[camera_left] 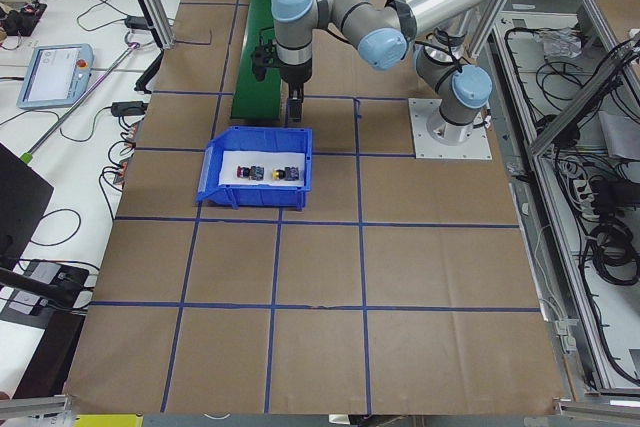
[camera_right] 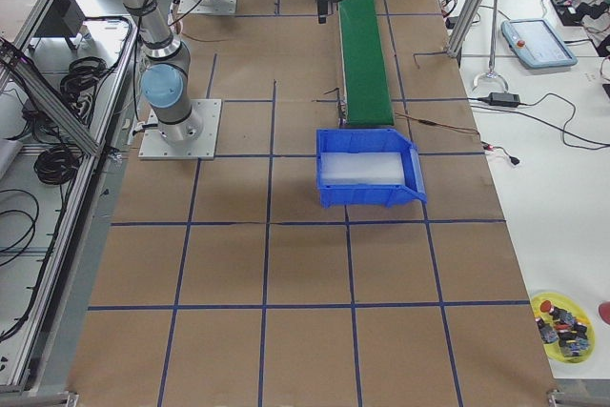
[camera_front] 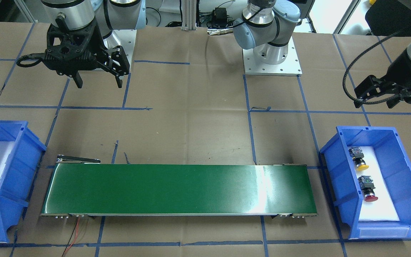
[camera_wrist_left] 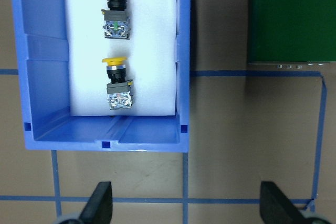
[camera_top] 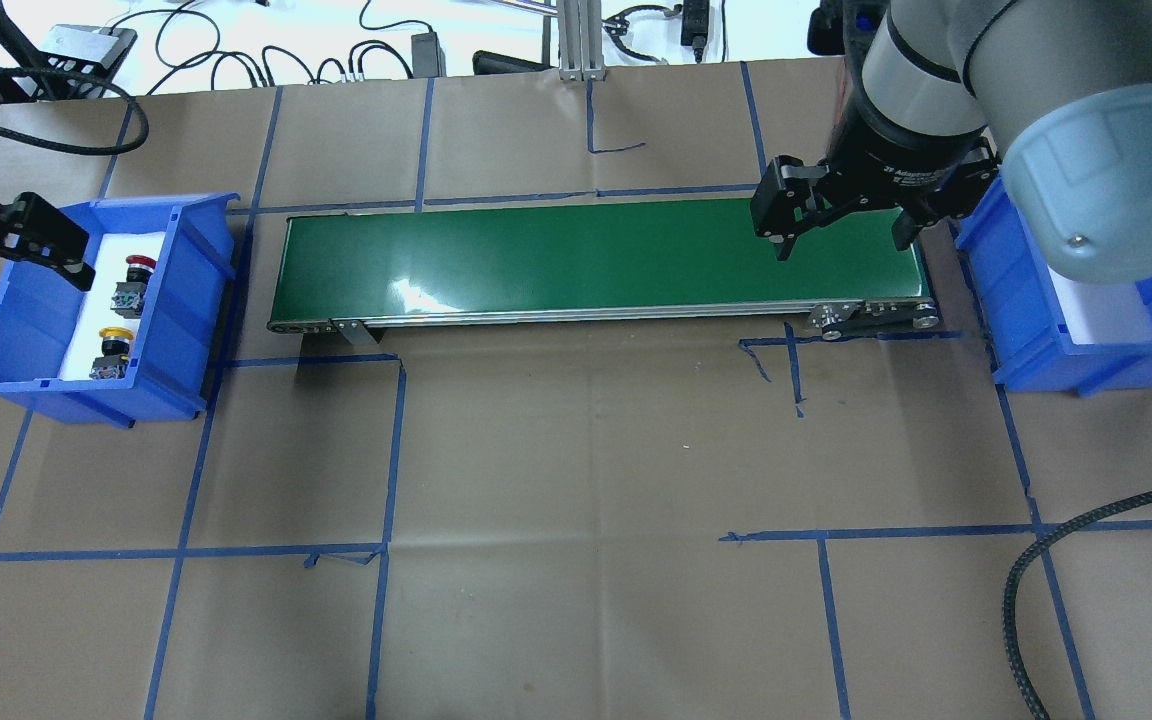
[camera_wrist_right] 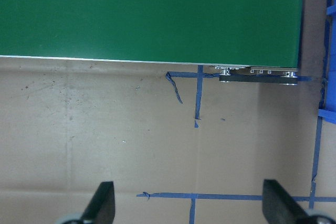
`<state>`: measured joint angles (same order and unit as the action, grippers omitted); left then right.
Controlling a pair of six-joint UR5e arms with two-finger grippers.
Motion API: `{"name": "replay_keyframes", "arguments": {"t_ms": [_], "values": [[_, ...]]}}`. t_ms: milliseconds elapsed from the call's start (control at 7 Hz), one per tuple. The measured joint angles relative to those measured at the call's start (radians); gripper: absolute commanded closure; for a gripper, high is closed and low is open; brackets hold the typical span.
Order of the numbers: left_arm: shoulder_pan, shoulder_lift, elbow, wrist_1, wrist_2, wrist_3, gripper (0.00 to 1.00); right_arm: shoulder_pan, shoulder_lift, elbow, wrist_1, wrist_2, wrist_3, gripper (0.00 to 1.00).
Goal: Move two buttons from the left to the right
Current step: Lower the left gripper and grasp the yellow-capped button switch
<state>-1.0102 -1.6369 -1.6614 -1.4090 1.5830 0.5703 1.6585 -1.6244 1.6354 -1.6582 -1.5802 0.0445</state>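
Our left gripper [camera_wrist_left: 187, 204] has its fingers [camera_wrist_left: 101, 203] spread wide with nothing between them. It hangs over the table [camera_wrist_left: 236, 171] just outside the left bin [camera_wrist_left: 47, 77]. The right gripper [camera_wrist_right: 189, 203] is also spread and empty, hanging near the belt [camera_wrist_right: 147, 14] at its right-hand end, beside the right bin [camera_top: 1036, 350].

Both buttons lie on their sides on the white pad [camera_wrist_left: 152, 51] inside the left bin, apart from each other, with their caps pointing the same way. The yellow button [camera_wrist_left: 116, 82] is nearer our fingers and the red button [camera_wrist_left: 115, 17] lies beyond it.

We judge them to be light, rigid plastic parts that can take a firm pinch. The domed caps look smooth and would likely slip, so we would take each by its blocky grey body, across the flat sides. The pad looks soft and may give a little under the fingers.

We can read no brand or label on the buttons or bins. White print circles the right arm's wrist collar [camera_top: 911, 178] in the overhead view, but it is too small to read for sure.
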Motion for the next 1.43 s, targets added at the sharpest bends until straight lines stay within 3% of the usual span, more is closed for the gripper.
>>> {"name": "replay_keyframes", "arguments": {"t_ms": [857,1429], "values": [[0.043,-0.206,-0.065,0.291,-0.058,0.08,0.0,-0.002,0.001,0.0,0.0,-0.001,0.0,0.0],[0.063,-0.252,-0.205,0.489,-0.055,0.081,0.0,-0.002,0.001,0.0,0.0,0.0,0.0,0.0]]}}
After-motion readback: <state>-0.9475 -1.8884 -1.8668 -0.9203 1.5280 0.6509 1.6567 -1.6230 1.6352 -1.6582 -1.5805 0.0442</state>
